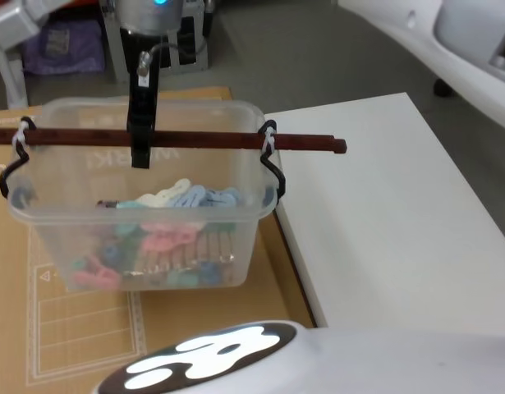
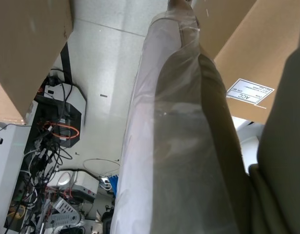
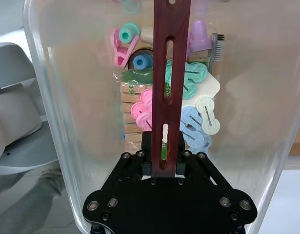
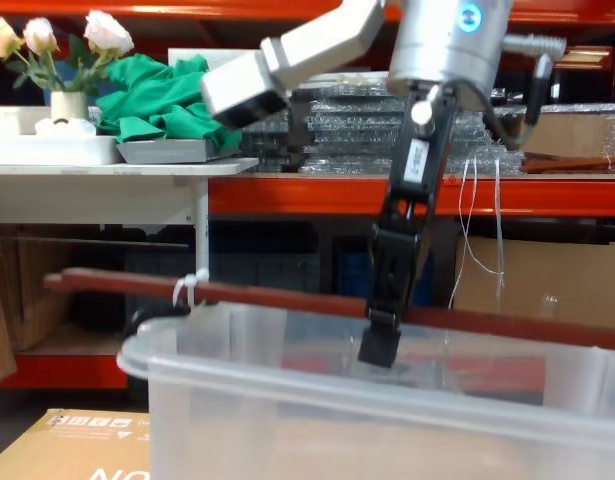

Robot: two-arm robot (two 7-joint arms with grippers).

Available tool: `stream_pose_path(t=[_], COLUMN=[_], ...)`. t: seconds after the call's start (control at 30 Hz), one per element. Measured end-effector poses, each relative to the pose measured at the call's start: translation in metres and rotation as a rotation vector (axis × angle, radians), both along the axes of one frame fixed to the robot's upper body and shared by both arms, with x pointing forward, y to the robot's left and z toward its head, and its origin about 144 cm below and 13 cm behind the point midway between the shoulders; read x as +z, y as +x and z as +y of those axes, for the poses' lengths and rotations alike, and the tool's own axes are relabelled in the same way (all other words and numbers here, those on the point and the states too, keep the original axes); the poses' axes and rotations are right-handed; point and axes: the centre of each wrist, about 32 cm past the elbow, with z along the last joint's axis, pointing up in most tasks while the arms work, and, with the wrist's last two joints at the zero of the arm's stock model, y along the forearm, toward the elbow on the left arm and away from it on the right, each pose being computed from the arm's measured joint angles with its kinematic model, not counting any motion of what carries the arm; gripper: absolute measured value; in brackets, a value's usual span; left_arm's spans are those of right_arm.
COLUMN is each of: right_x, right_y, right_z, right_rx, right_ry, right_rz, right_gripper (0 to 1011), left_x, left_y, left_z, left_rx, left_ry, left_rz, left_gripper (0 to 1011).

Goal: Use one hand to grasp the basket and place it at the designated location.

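The basket (image 1: 63,164) is a clear plastic tub with a long dark reddish-brown bar handle (image 1: 203,139) tied on with white ties. Pastel clothes pegs (image 1: 186,201) lie in its bottom. My right gripper (image 1: 141,156) comes down from above and is shut on the middle of the bar. The right wrist view shows its black fingers (image 3: 164,165) clamped on both sides of the slotted handle (image 3: 169,73), with the tub wall (image 3: 47,122) around them. From the chest, the gripper (image 4: 380,345) holds the bar (image 4: 267,295) over the tub (image 4: 247,420), which hangs above a cardboard sheet.
A brown cardboard surface (image 1: 80,328) lies under the basket. A white table (image 1: 400,213) adjoins it on the right. Orange shelving (image 4: 287,195) and a white side table with flowers (image 4: 87,150) stand behind. The left wrist view shows cardboard boxes (image 2: 28,48) and a plastic-wrapped column (image 2: 179,146).
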Motion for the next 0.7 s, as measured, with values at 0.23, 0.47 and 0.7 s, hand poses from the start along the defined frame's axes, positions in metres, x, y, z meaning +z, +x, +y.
stream_pose_path(t=[0.23,0.47,0.7], right_x=[-0.012,-0.014,-0.018], right_y=[0.004,0.007,0.008], right_z=[0.000,-0.008,-0.017], right_rx=[0.042,0.047,0.040], right_ry=[-0.022,-0.024,-0.010], right_rz=[0.010,0.012,0.030], right_gripper=[239,239,239], left_x=[0.000,0.000,0.000], left_y=[0.000,0.000,0.000], left_z=[0.000,0.000,0.000], left_rx=[0.000,0.000,0.000], left_ry=[0.000,0.000,0.000], left_rz=[0.000,0.000,0.000], left_gripper=[0,0,0])
